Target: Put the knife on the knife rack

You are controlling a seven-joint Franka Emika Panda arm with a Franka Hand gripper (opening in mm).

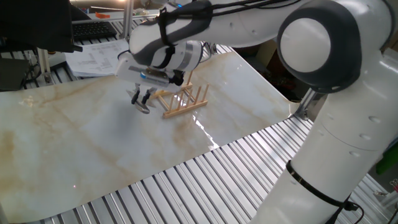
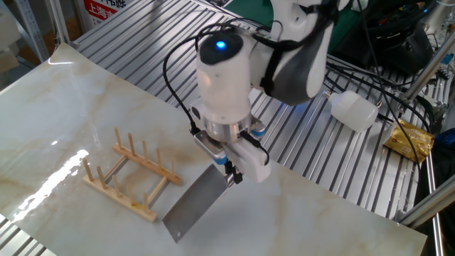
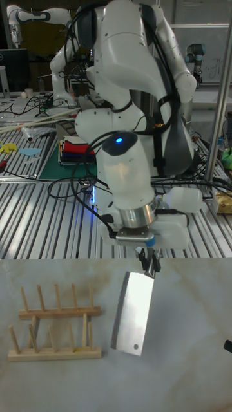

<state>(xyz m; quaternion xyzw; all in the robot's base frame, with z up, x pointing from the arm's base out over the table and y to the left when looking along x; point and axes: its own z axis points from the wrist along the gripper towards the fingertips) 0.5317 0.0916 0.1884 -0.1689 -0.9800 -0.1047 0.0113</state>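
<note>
The counter (image 2: 64, 92) was a pale marble-patterned slab laid on a ribbed metal bench, with wide bare surface toward the left of one fixed view and toward the lower right of the other fixed view. The slab's far edge ran just behind the arm's wrist in the tall fixed view.

The knife rack (image 3: 53, 333) stood upright on the counter at the lower left of the tall fixed view, pegs pointing up, no item in it.

The knife (image 2: 197, 203) hung blade-down at a slant, its broad blade just right of the rack and apart from it; whether the lower corner touched the counter could not be told.

The claw (image 2: 229, 168) was clenched on the knife's handle end, fingers nearly together, pointing downward. In one fixed view the claw (image 1: 142, 99) sat just left of the rack.
</note>
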